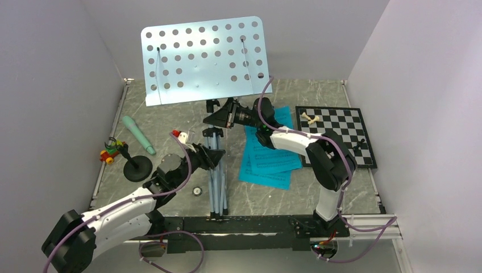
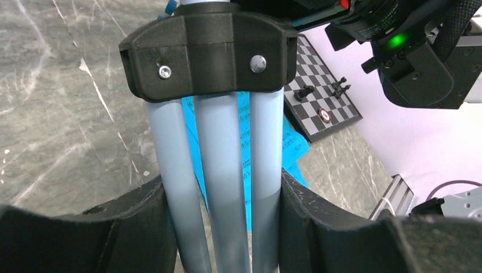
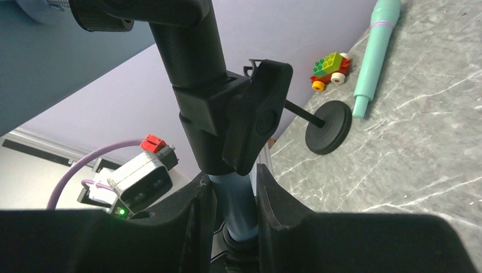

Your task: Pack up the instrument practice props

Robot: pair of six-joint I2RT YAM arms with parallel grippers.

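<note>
The pale-blue music stand stands mid-table with its perforated tray [image 1: 204, 57] up at the back and its three legs [image 1: 217, 187] folded together. My left gripper [image 1: 209, 156] is shut on these legs [image 2: 221, 170] just below their black collar [image 2: 207, 51]. My right gripper [image 1: 226, 116] is shut on the stand's pole [image 3: 236, 196] under its black clamp knob [image 3: 256, 119]. Turquoise music sheets [image 1: 270, 153] lie flat to the right of the stand. The mint-green microphone [image 1: 138, 135] and its black round-based stand [image 1: 136, 168] lie at the left.
A chessboard [image 1: 335, 133] with a few pieces lies at the right, touching the sheets. A small block toy car [image 1: 111, 151] sits at the left edge. A small round object [image 1: 197, 191] lies near the legs. Walls close in the left, back and right.
</note>
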